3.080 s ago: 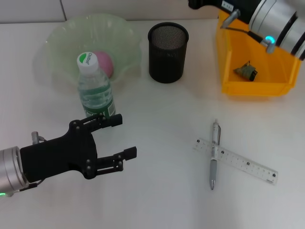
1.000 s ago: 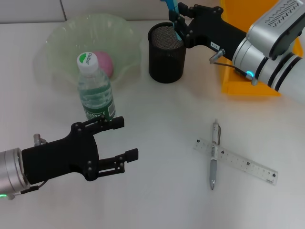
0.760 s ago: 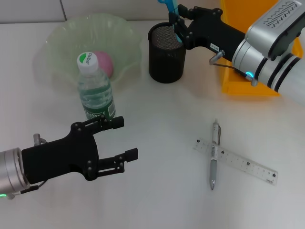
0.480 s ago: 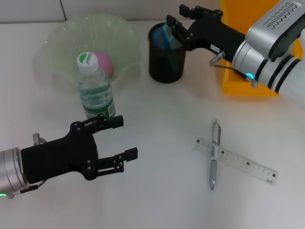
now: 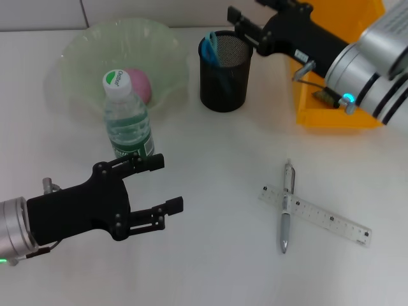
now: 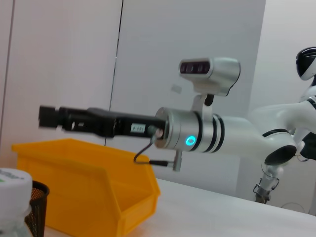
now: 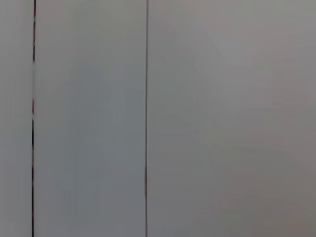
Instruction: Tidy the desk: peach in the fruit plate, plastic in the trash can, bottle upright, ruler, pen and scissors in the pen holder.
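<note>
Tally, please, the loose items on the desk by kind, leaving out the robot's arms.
Containers: 3: fruit plate, pen holder, orange bin
Stationery: 3: scissors, pen, ruler
Bottle: 1: water bottle
Fruit: 1: peach
Plastic scrap: 1
Total: 9

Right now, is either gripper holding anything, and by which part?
Nothing is held. The right gripper is open above the pen holder, with the scissors inside it. The left gripper hovers open near the bottle.

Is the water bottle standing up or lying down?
Standing up. The water bottle rests on its base in front of the fruit plate, white cap on top.
</note>
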{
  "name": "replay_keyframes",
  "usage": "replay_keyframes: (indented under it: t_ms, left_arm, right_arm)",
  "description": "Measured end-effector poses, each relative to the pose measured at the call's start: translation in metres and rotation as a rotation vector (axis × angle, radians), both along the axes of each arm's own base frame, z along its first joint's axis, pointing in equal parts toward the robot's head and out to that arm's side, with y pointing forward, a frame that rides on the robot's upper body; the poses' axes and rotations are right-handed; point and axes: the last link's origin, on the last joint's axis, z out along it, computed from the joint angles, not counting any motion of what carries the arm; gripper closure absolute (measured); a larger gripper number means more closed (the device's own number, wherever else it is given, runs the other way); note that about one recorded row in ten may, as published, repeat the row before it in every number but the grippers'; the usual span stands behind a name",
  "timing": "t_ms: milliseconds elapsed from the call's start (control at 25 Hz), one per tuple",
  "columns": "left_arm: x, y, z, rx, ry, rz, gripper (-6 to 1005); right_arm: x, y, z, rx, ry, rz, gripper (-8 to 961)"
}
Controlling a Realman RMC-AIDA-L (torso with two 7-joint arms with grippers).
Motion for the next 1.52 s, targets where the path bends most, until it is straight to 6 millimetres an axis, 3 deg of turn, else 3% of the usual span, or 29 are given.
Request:
replay_keyframes:
  t_ms: [80,320,520,680,800,880,1040,1240,1520]
  left_arm:
    - [0.0,0.0,0.0,-0.003,-0.001,0.003,186]
    - [0.003,0.002,-0.001,-0.011,0.001,-0.01,186]
    - [0.004,0.003,-0.001,-0.018,0.0,-0.016,186]
    - [0.004,0.002,-0.001,-0.019,0.001,-0.016,186]
    - [0.004,0.002,-0.002,-0.022,0.002,-0.018,186]
    - [0.005,0.002,-0.002,-0.027,0.004,-0.024,186]
    - [0.007,0.004,-0.005,-0.063,0.023,-0.032,187]
    - [0.01,0.007,-0.008,-0.109,0.049,-0.04,187]
    - [0.01,0.009,-0.008,-0.106,0.048,-0.037,187]
  right_arm:
    - [-0.008,-0.007,0.015,-0.035,0.069,0.017,456]
    - [-0.028,-0.014,0.05,-0.188,0.08,0.016,261]
    - [-0.036,-0.023,0.077,-0.436,-0.082,-0.103,143]
    - [-0.028,-0.036,0.106,-0.618,-0.355,-0.284,143]
    - [-0.026,-0.044,0.114,-0.668,-0.472,-0.328,143]
    - [-0.027,-0.055,0.117,-0.748,-0.582,-0.34,143]
    - [-0.029,-0.061,0.118,-0.803,-0.624,-0.333,143]
    - [-0.026,-0.06,0.119,-0.824,-0.714,-0.351,143]
    - [-0.025,-0.065,0.096,-0.856,-0.8,-0.249,143]
